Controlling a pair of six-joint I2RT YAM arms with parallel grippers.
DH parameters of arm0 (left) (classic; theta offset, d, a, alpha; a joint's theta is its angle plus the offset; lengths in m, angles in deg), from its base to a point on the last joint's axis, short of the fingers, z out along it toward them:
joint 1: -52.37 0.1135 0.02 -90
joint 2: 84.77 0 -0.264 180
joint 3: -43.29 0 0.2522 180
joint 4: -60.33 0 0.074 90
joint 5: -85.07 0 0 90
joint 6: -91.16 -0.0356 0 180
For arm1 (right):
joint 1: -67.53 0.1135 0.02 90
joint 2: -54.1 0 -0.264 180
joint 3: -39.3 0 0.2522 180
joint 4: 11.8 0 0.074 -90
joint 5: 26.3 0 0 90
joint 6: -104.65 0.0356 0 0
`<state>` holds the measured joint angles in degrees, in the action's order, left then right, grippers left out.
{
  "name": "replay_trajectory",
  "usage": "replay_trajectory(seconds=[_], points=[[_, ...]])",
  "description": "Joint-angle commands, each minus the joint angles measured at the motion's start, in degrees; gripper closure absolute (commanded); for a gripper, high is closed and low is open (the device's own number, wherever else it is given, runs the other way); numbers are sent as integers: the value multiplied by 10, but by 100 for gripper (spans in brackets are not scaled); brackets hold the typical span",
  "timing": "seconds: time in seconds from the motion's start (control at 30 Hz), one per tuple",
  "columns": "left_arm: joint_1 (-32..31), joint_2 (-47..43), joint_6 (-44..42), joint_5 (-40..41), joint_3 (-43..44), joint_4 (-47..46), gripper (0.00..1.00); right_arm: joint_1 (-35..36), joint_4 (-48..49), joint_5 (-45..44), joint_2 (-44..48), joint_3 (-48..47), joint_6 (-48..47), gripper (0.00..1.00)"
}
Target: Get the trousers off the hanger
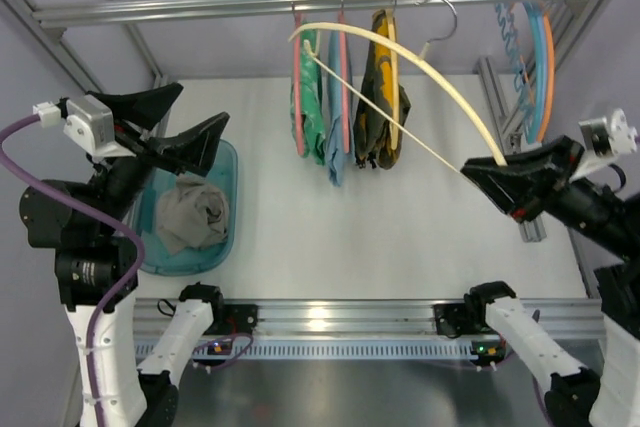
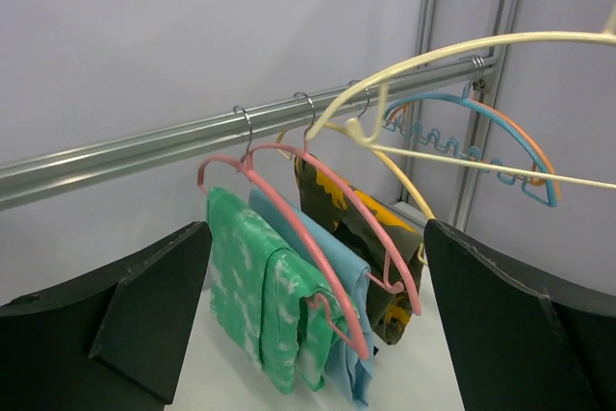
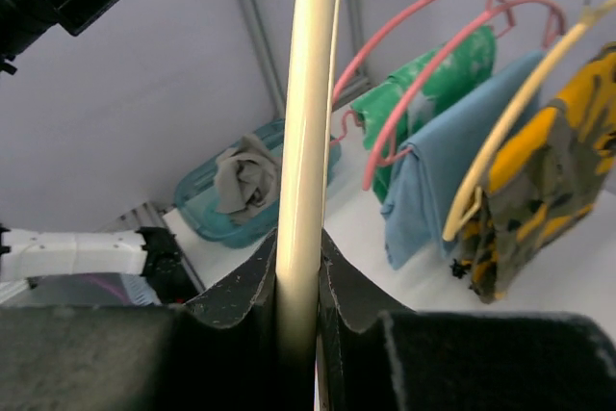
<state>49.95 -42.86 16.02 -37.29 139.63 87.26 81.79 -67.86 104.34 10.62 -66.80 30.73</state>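
The grey trousers lie crumpled in a teal basket at the left; they also show in the right wrist view. My right gripper is shut on one end of the bare cream hanger, which is held up in the air and reaches toward the rail; it shows in the right wrist view and the left wrist view. My left gripper is open and empty, raised above the basket.
A metal rail at the back carries pink hangers with a green garment and a blue one, a yellow-and-black garment, and orange and blue hangers at the right.
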Motion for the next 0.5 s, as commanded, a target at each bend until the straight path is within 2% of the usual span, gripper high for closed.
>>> replay_trajectory(seconds=[0.0,0.17,0.27,0.33,0.47], points=[[0,14,42,25,-19,-32,2,-59,-23,-29,73,29,-37,100],[0,16,22,55,-50,-34,2,-160,-105,-88,156,30,-75,100],[0,15,9,57,-63,-36,2,-195,-171,-136,177,25,-97,100],[0,14,10,56,-73,-39,2,-206,-205,-159,176,18,-108,100],[0,9,15,56,-88,-42,2,-211,-241,-225,105,-24,-124,100]])
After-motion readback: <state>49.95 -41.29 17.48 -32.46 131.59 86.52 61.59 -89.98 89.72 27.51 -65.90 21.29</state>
